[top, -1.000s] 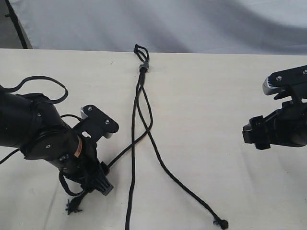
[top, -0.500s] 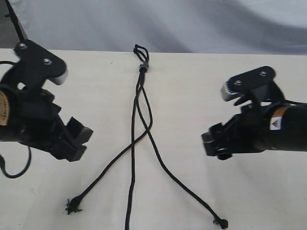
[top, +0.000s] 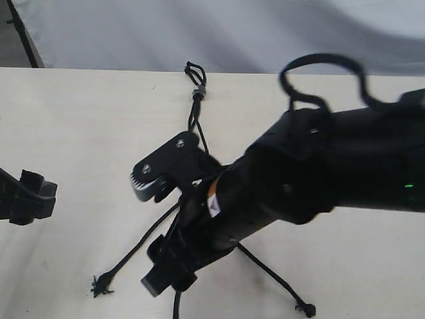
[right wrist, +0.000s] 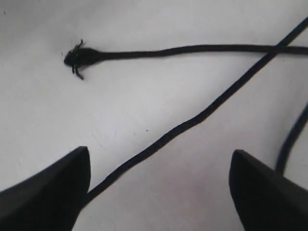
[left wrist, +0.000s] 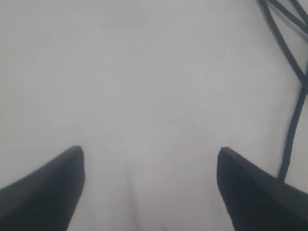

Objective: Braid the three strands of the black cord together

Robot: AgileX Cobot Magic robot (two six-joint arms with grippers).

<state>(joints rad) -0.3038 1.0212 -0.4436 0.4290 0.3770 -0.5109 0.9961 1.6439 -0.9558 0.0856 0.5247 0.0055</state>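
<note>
The black cord lies down the middle of the table, its short loops (top: 194, 70) and small grey band (top: 198, 92) at the far end. One strand ends in a frayed tip (top: 101, 286) at the near left, another in a knotted tip (top: 307, 310) at the near right. A third strand (top: 176, 307) runs off the near edge. My right gripper (top: 167, 271) has reached across and hangs over the strands' middle, hiding their crossing. It is open (right wrist: 159, 151), and a strand (right wrist: 192, 120) runs slantwise on the table between its fingers, with a frayed tip (right wrist: 77, 57) beyond. My left gripper (top: 30, 196) is open (left wrist: 149, 149) over bare table.
The thick right arm (top: 319, 173) with its looping smooth cable (top: 325, 63) covers the centre right of the pale table (top: 80, 119). A grey cloth backdrop (top: 265, 33) lies behind the far edge. Strands (left wrist: 288, 43) show at one corner of the left wrist view.
The right arm has swung far left and down over the middle of the cord. The left arm has drawn back to the left edge, well away from the strands.
</note>
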